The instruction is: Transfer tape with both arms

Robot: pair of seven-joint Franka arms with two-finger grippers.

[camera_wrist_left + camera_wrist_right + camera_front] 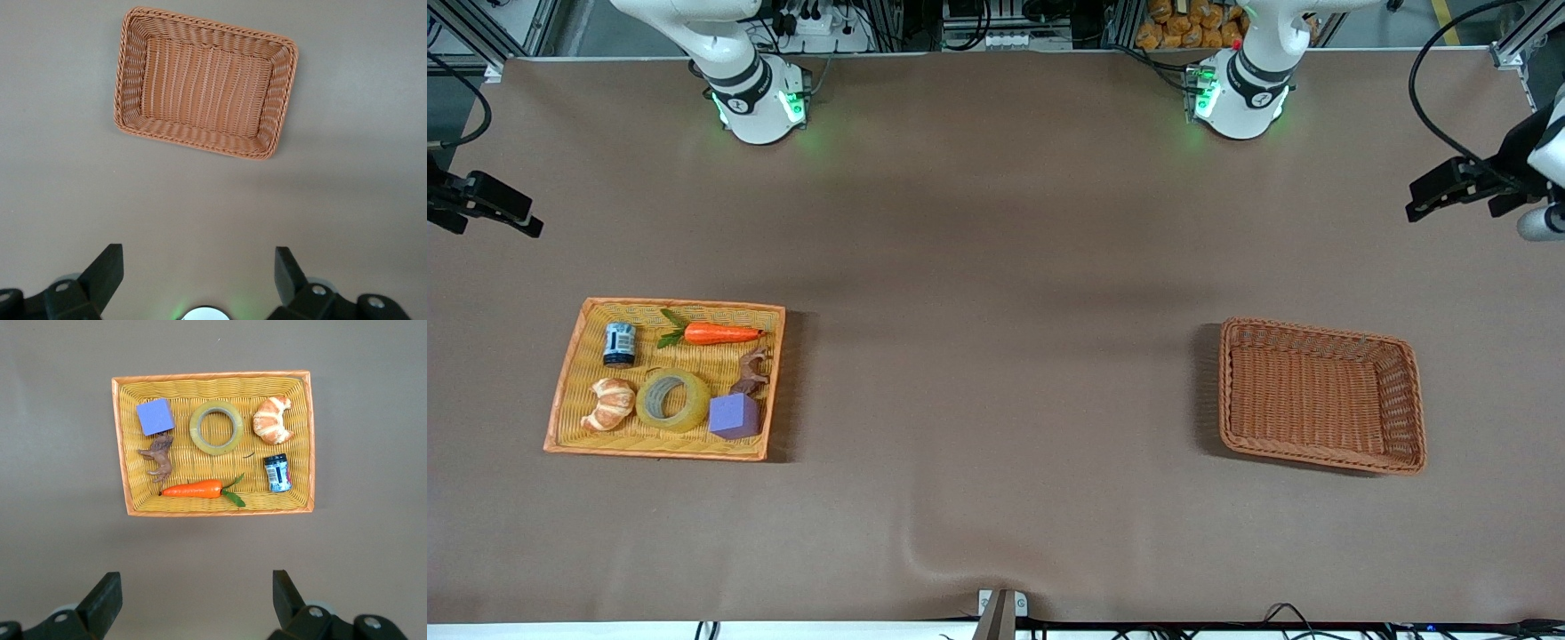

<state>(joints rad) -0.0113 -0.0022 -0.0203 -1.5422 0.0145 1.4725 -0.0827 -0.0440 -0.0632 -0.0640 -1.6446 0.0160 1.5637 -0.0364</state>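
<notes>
Front view, worktop (996, 267): we log one brown surface carrying two baskets, well apart.
Brown basket (1320, 396): we find it toward the left arm's end of the worktop, nothing inside; the left wrist view shows it too (205, 81).
Yellow tray (587, 425): we find it toward the right arm's end, orange-rimmed, holding six items.
Left gripper (199, 267): we record it raised over bare worktop at the left arm's end, fingers spread wide, holding nothing; the arm is moving.
Right gripper (195, 587): we record it raised at the right arm's end, fingers spread wide, holding nothing; this arm waits.
Carrot (716, 333): lies along the tray's edge farther from the front camera.
Tape (673, 400): we place it flat in the tray, between the croissant (610, 403) and the purple cube (735, 415).
Toy horse (751, 372): just beside the cube.
Can (619, 344): lies on its side above the croissant.
</notes>
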